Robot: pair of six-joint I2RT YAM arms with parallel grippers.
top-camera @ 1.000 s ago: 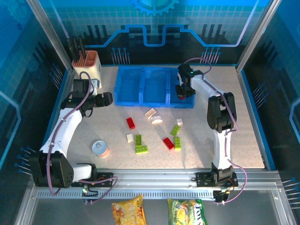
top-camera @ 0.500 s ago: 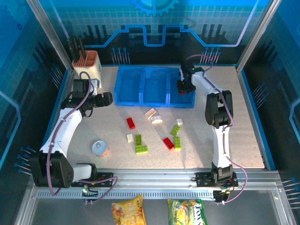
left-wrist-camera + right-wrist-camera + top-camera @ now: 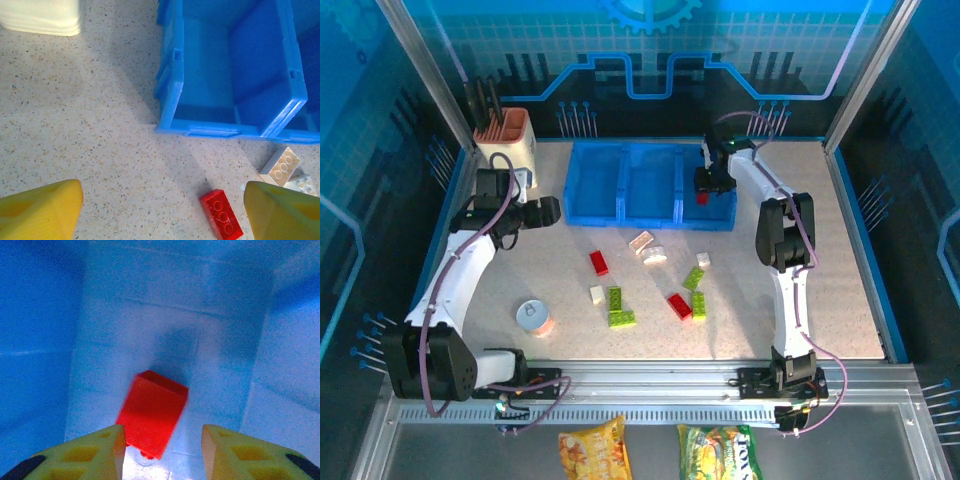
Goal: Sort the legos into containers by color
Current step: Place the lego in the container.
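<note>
a red lego brick (image 3: 152, 415) hangs blurred in the gap just beyond the right arm's fingers (image 3: 90, 452), which stand parted low inside the end bin (image 3: 45, 340) of a blue three-bin tray (image 3: 620, 218). the brick looks free of both fingers, though its lower corner sits so close to the one on the left of the wrist view that contact cannot be ruled out. the blur suggests it is loose and bound for the bin floor directly beneath the tips. keeping the fingers down between the walls, rather than above the rim, would stop a let-go brick from bouncing out.

the left arm's fingers (image 3: 40, 210) are spread wide and grasp nothing, poised above the speckled worktop (image 3: 90, 125). ahead of them sits the first bin (image 3: 172, 100). between the tips, nearer the right-hand one, lies a second red brick (image 3: 221, 215), with a white brick (image 3: 280, 165) just beyond that tip. the stance reads as readiness to collect the next piece.

lime green bricks (image 3: 617, 300) and other loose pieces lie on the worktop well behind the right fingers, so most of the sorting seems yet to be done.
</note>
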